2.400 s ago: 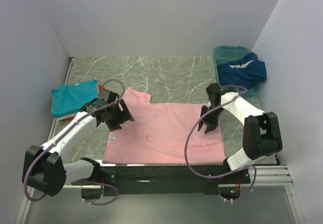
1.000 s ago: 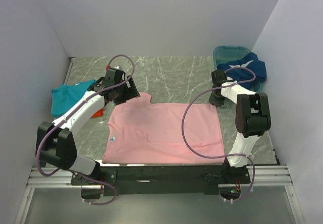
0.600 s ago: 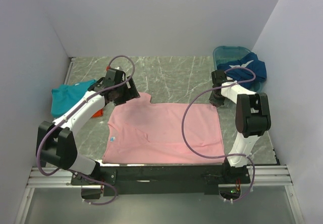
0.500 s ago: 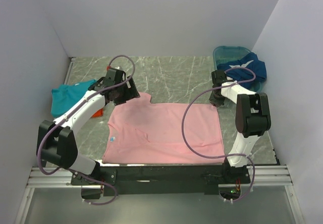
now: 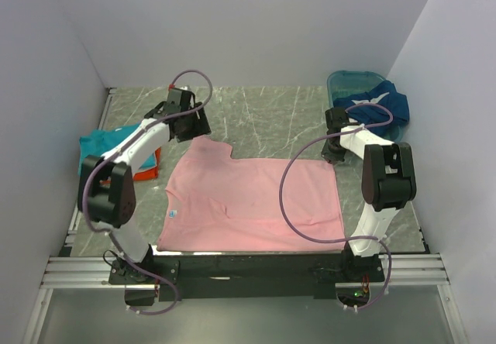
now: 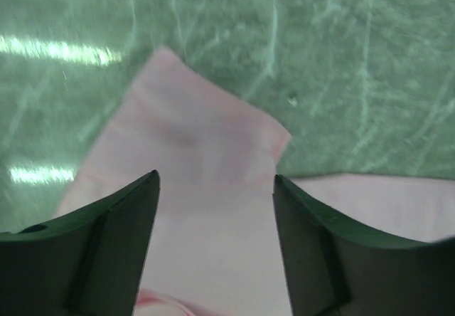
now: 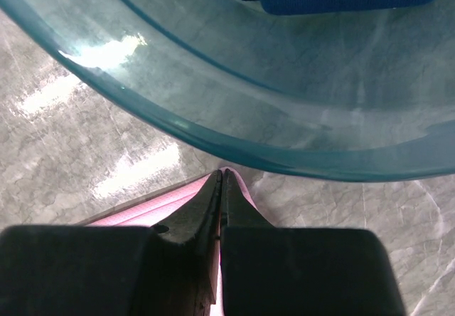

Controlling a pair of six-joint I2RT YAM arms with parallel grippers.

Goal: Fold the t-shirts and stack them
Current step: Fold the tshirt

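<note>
Sleeve and hem corner under the two grippers: pink t-shirt [image 5: 256, 201] lies spread flat on the marble table [image 5: 263, 115], its near edge at the table's front.
Left gripper [image 6: 215, 181] hangs above the shirt's far-left sleeve with its jaws wide apart and nothing between them. Right gripper [image 7: 219, 179] has its fingers pressed together on the shirt's far-right hem corner, with pink cloth showing on either side of the tips, just beside the teal basin [image 7: 213, 117] (a dark blue t-shirt [image 5: 372, 105] with white trim is heaped inside). At the far left lies a teal t-shirt [image 5: 101, 141], and an orange t-shirt [image 5: 143, 172] peeks out at its near edge, partly hidden by the left arm.
</note>
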